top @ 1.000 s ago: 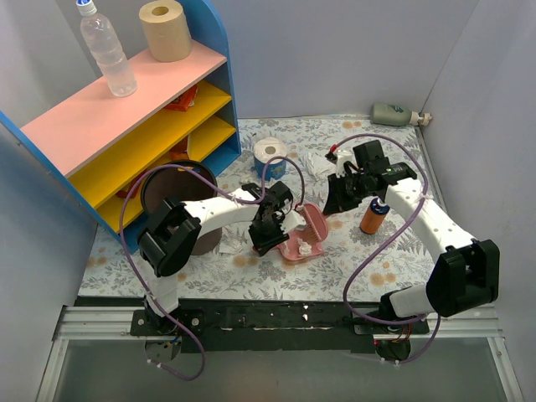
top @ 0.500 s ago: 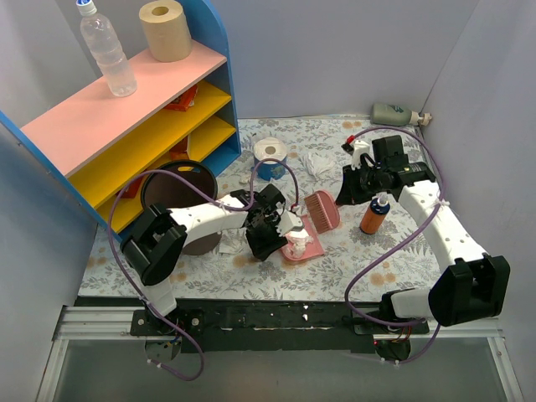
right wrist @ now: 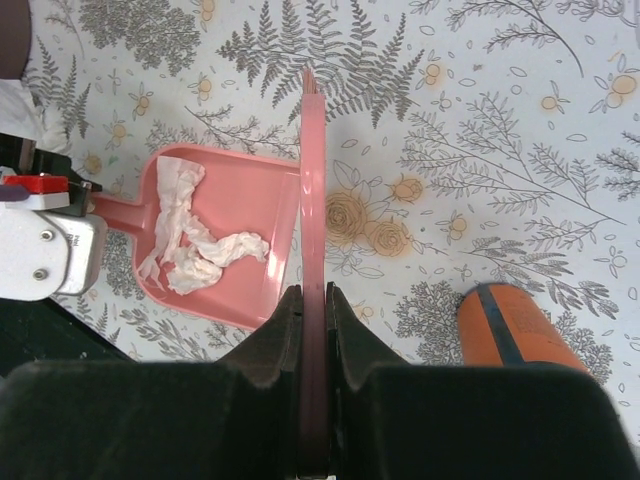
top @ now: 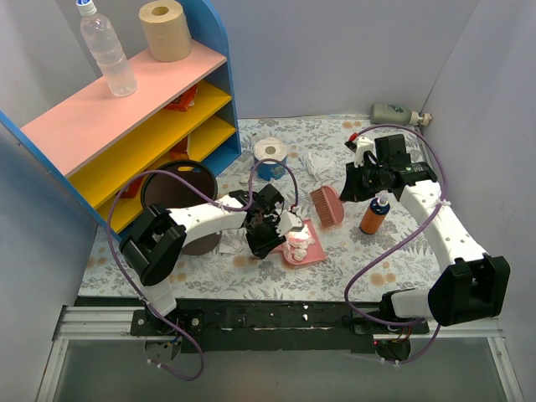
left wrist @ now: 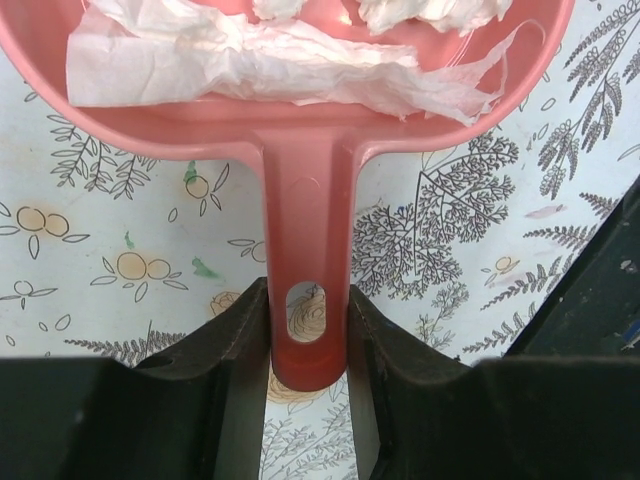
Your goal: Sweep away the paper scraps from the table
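Observation:
My left gripper (top: 276, 229) is shut on the handle of the pink dustpan (top: 310, 249), which lies on the flowered table cloth (top: 402, 260). Crumpled white paper scraps (top: 297, 243) lie in the pan; they also show in the left wrist view (left wrist: 250, 60) and the right wrist view (right wrist: 195, 245). My right gripper (top: 352, 186) is shut on a pink brush (top: 327, 205), held just right of the pan's mouth. In the right wrist view the brush (right wrist: 312, 180) runs edge-on beside the dustpan (right wrist: 250, 200). Another crumpled white paper (top: 318, 162) lies on the cloth further back.
An orange bottle (top: 373, 216) stands right of the brush. A white toilet-paper roll (top: 270, 152) stands behind the pan. A dark round bin (top: 177, 188) and the coloured shelf (top: 126, 117) are at the left. A grey-green bottle (top: 394, 113) lies at the back right.
My right gripper has drawn the brush back and to the right, away from the dustpan's mouth. The dustpan has shifted slightly with scraps lying in it.

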`<state>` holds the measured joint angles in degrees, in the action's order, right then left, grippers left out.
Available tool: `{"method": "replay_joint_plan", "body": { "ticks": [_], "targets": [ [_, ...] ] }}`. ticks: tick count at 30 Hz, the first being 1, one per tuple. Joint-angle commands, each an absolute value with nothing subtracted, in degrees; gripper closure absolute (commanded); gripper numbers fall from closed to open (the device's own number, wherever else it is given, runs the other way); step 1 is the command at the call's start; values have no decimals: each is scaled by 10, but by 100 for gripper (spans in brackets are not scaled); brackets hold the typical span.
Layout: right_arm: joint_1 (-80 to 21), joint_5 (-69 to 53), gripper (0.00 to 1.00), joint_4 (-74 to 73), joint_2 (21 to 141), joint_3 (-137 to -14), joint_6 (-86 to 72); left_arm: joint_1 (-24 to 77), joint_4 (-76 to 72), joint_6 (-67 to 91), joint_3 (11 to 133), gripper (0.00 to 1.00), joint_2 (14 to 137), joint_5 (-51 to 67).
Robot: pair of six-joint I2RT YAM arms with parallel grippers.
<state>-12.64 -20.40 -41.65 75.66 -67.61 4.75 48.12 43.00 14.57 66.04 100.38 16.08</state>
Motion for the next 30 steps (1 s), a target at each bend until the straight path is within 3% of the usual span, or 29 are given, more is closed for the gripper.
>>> {"method": "replay_joint_plan", "body": {
  "ticks": [1, 12, 30],
  "targets": [
    [-118, -176, 99, -388, 741, -686, 57, 475, 458, 138, 693, 100, 953, 164],
    [-103, -80, 99, -371, 765, -704, 60, 450, 526, 122, 784, 100, 883, 169],
    [-93, -117, 99, -369, 816, -674, 39, 367, 667, 153, 962, 100, 852, 161]
  ]
}}
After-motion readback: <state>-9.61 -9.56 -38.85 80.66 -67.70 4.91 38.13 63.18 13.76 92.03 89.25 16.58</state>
